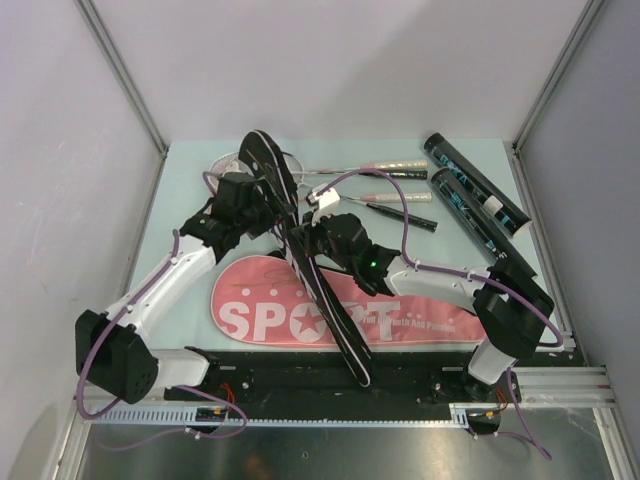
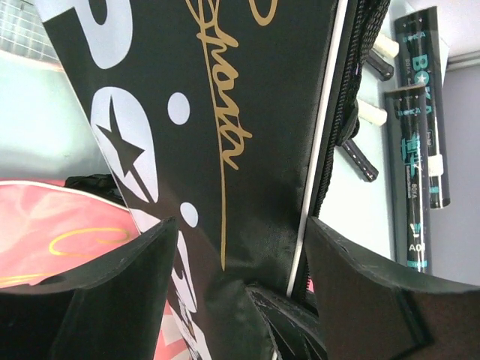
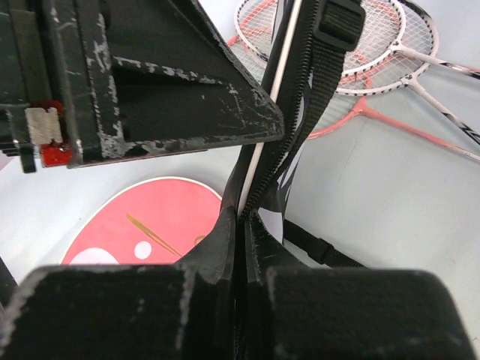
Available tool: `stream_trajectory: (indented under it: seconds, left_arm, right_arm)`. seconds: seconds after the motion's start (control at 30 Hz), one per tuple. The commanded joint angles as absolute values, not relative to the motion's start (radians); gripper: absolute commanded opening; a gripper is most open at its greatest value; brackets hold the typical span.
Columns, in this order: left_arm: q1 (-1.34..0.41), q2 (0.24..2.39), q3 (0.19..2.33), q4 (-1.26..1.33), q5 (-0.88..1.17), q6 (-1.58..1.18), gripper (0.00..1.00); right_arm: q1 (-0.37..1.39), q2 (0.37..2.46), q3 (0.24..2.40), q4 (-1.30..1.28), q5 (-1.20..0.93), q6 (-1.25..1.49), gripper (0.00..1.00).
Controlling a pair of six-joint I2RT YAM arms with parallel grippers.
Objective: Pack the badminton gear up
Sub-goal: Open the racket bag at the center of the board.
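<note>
A pink racket bag (image 1: 290,318) printed "SPORT" lies flat at the table's near side. A black racket bag is held up on edge between the two arms. My right gripper (image 3: 244,217) is shut on the black bag's zipper edge (image 3: 281,142). My left gripper (image 2: 240,225) is open, its fingers wide on either side of the black bag (image 2: 225,112). Four rackets (image 3: 375,45) lie behind the pink bag, handles (image 1: 395,172) pointing right. Two dark tubes (image 1: 478,188) with teal print lie at the back right; both tubes (image 2: 416,150) also show in the left wrist view.
A black strap (image 3: 322,251) trails from the bag onto the pale table (image 3: 390,210). Grey walls and metal posts (image 1: 120,70) close in the table on the left, back and right. A black rail (image 1: 320,385) runs along the near edge by the arm bases.
</note>
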State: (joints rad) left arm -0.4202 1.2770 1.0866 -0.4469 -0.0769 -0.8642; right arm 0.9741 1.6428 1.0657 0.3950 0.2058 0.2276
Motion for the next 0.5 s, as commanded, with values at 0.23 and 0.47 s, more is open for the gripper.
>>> stream_trajectory:
  seconds: [0.23,0.47]
  left_arm:
    - [-0.414,1.330,1.008,-0.305,-0.009,-0.788,0.17]
    - [-0.408,1.252,0.968,-0.299,0.076,-0.681,0.00]
  right_arm:
    - [0.994,1.625,1.072,0.425,0.065,0.198,0.10]
    - [0.832,1.481,1.072,0.130,-0.355,0.250,0.61]
